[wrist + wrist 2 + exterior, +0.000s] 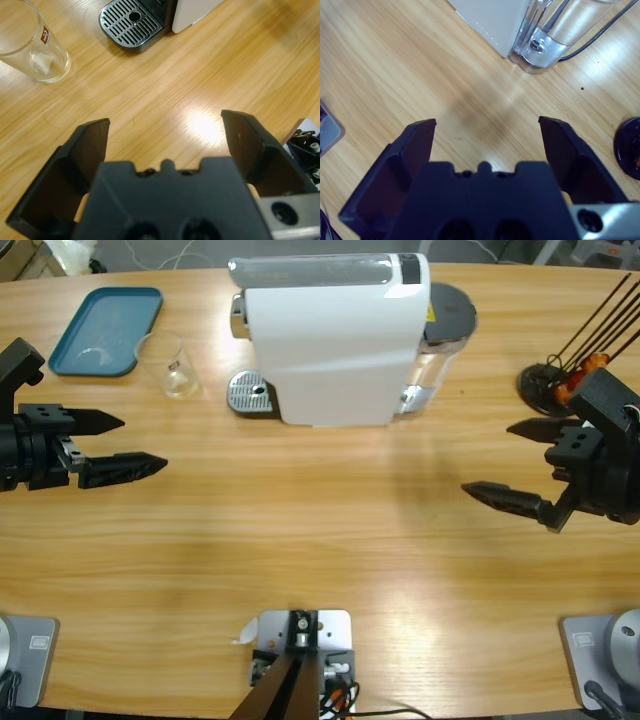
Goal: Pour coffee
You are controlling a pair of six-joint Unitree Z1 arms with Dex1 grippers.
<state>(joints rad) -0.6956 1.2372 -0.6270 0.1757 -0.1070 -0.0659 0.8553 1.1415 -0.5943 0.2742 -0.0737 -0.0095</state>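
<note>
A clear glass (pixel 172 365) stands upright on the table beside the machine's metal drip tray (pixel 250 393); no coffee shows in it or anywhere else. The big white machine (pixel 330 335) sits at the back middle. My left gripper (pixel 143 443) hovers open at the table's left, with nothing between its jaws. In the left wrist view the glass (pixel 32 47) is up-left of my left gripper (pixel 165 135) and the drip tray (pixel 132 25) is ahead. My right gripper (pixel 487 457) is open and empty at the right, well short of the machine (pixel 492 20).
A teal tray (pixel 105 330) lies at the back left behind the glass. The machine's clear water tank (pixel 445 330) sits at its right rear, also in the right wrist view (pixel 555 35). A black round stand (pixel 545 385) with thin sticks is at the far right.
</note>
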